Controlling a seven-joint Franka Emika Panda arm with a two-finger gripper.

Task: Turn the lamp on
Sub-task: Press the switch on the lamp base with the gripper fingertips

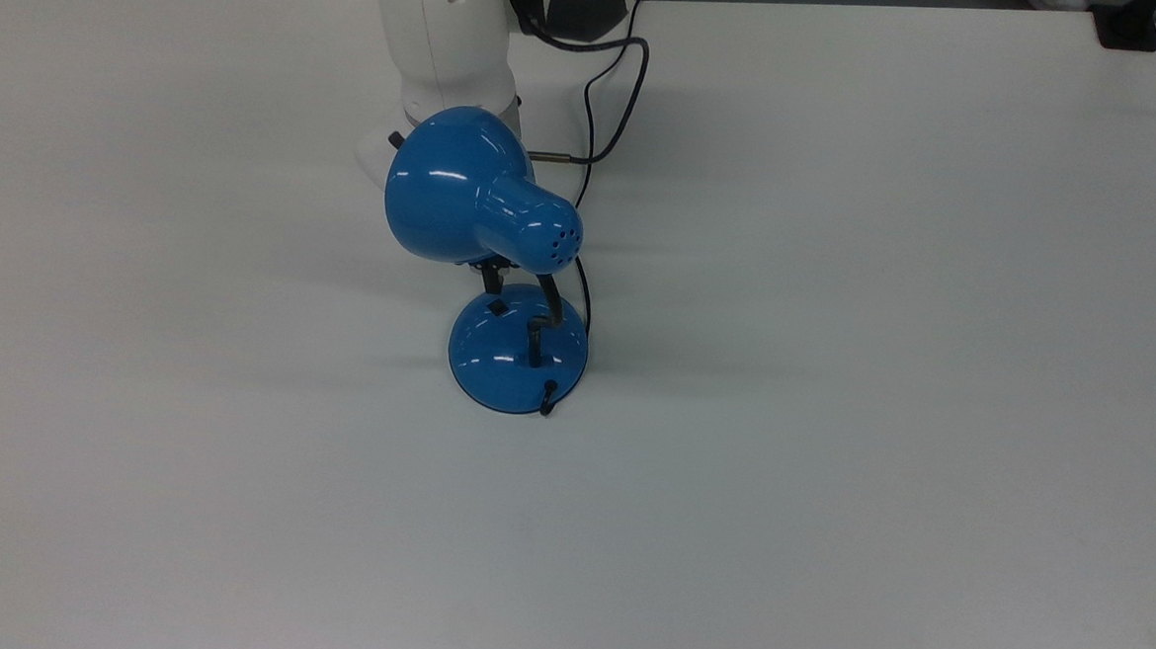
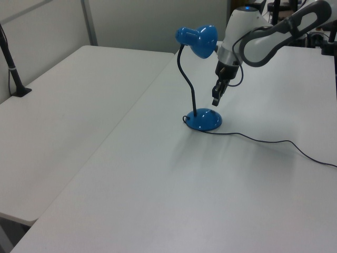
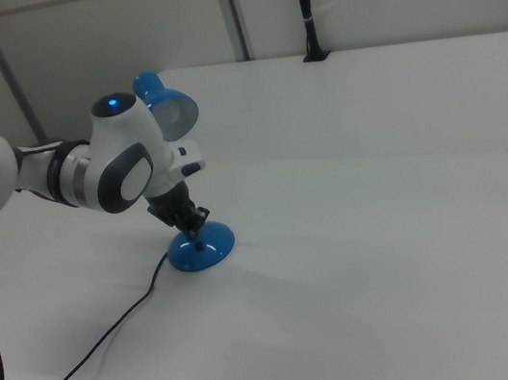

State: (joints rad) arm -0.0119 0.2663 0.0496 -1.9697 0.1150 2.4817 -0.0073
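Lamp (image 1: 517,351): upright mid-table, unlit.
Switch (image 1: 496,307): on the base, top view's upper left.
Gripper (image 2: 216,100): tilted, tip just above the switch, under the shade.
Jaws: shut.
Next: short push down.

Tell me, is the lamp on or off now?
Off: the lamp shade's mouth, seen in the right view, has no glow, and none falls on the table.

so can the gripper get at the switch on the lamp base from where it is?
Probably yes. The gripper hangs just above the lamp base beside the switch, under the shade, nothing between.
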